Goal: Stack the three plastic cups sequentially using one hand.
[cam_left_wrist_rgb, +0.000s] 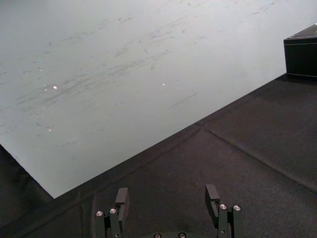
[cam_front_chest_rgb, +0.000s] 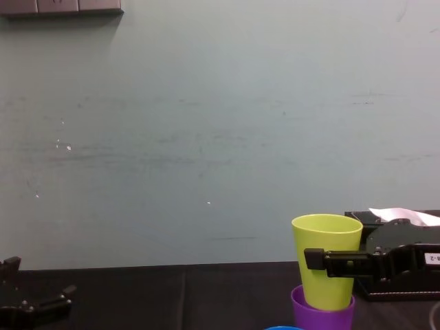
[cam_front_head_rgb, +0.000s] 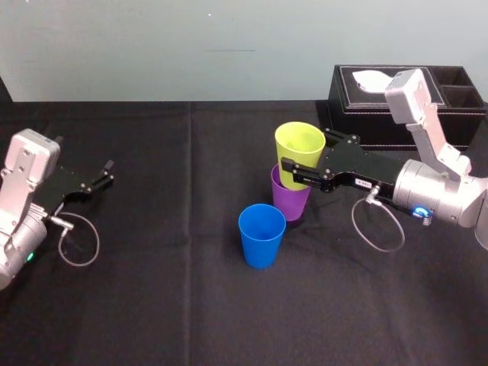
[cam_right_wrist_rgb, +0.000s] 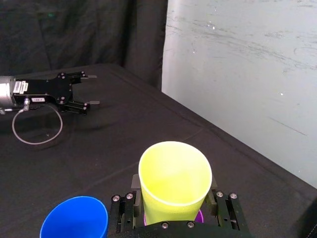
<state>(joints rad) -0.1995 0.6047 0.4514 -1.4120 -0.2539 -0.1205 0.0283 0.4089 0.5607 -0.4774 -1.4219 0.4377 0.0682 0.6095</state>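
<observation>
1. While the right gripper reaches in from the right side over the black table, its two fingers pinch the yellow-green cup between them. One finger lies on the wall facing the robot and the other on the far wall.
2. In the chest view, the near finger crosses the cup wall at about the middle of its height, under the rim. In the right wrist view, the cup stands exactly between the two finger bases, with its mouth open upward.
3. The yellow-green cup is upright, and its lower part sits inside the purple cup. The purple cup stands on the table near the middle, in front of the black tissue box.
4. The blue cup stands upright alone, just beside the purple cup, nearer to the robot and a little to the left. The fingers do not touch it.
5. The left gripper is low at the left side of the table, well apart from the cups. Its fingers are spread, with nothing between them.
</observation>
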